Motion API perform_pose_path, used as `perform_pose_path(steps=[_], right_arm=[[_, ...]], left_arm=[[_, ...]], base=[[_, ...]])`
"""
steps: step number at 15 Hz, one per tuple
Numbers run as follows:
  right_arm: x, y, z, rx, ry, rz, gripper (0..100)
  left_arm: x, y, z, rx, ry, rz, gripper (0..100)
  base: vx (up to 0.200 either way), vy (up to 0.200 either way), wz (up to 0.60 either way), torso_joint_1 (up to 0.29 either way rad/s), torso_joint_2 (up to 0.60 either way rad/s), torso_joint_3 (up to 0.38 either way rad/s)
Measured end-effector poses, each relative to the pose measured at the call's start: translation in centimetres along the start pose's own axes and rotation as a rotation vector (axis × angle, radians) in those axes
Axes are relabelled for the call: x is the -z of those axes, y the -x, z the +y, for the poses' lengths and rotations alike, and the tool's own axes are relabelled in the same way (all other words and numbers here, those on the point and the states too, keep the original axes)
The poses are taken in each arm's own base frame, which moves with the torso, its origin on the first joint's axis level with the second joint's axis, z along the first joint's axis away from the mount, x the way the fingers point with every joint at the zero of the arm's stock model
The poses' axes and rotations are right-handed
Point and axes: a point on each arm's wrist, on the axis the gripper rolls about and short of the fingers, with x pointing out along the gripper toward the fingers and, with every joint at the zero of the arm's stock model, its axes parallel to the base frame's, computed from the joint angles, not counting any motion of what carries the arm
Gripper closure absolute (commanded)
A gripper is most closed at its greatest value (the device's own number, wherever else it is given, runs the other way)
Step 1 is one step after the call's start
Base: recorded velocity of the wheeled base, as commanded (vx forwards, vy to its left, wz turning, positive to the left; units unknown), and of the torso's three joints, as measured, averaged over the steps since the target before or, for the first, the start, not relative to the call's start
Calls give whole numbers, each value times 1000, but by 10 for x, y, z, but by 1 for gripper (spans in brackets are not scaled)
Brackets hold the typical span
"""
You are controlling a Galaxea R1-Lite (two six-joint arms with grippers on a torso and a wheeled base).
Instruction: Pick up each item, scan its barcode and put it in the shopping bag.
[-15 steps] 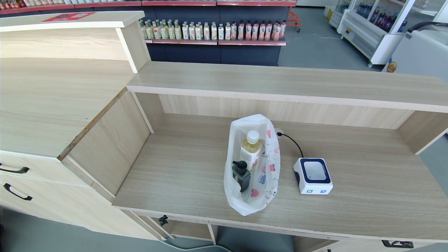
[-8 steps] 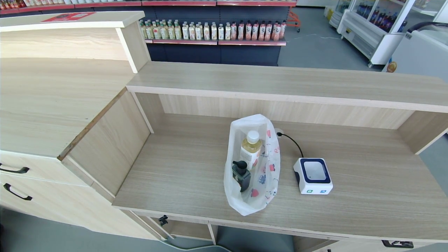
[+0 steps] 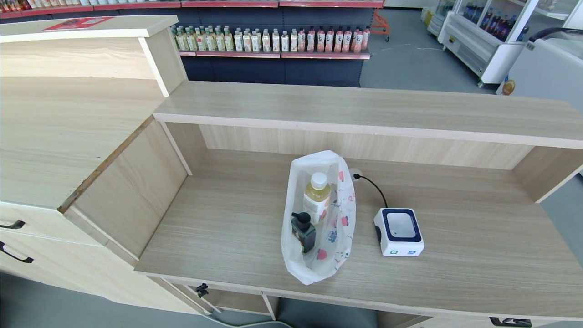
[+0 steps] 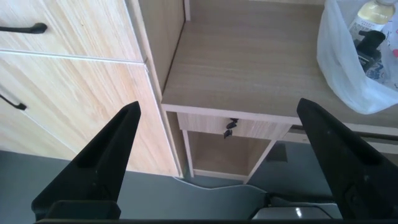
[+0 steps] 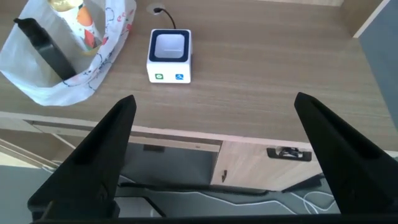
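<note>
My head camera moved a little; so did both grippers. The shopping bag [image 3: 339, 248] still sits just beside the scanner [image 3: 399, 231], with the drink bottle [image 3: 316, 197] and pump bottle [image 3: 303, 231] inside. My left gripper [image 4: 219, 104] and right gripper [image 5: 214, 98] are wide open, holding nothing. I think the job is done.

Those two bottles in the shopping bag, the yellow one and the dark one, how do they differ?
The yellow bottle holds pale liquid under a white screw cap; the dark bottle is near-black with a pump head. The yellow bottle looks larger than the dark bottle. The yellow bottle sits farther back, the dark bottle nearer the front. Both are inside the shopping bag.
</note>
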Motion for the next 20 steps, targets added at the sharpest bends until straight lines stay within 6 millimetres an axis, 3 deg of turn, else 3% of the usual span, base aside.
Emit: perform_pose_path(steps=[5,8,14,17,18,20], right_arm=[[0,0,0,2,2,0,0],[0,0,0,2,2,1,0],[0,0,0,1,2,1,0],[0,0,0,3,3,2,0],[0,0,0,0,2,2,100],[0,0,0,2,1,2,100]], left_arm=[[0,0,0,2,3,0,0],[0,0,0,2,3,0,0],[0,-1,0,4,4,10,0],[0,0,0,4,6,4,0],[0,0,0,4,6,2,0],[0,0,0,4,7,1,0]], base=[[0,-200,0,3,2,3],[0,0,0,0,0,0],[200,0,0,-2,0,2],[0,0,0,0,0,0],[0,0,0,0,0,0],[0,0,0,0,0,0]])
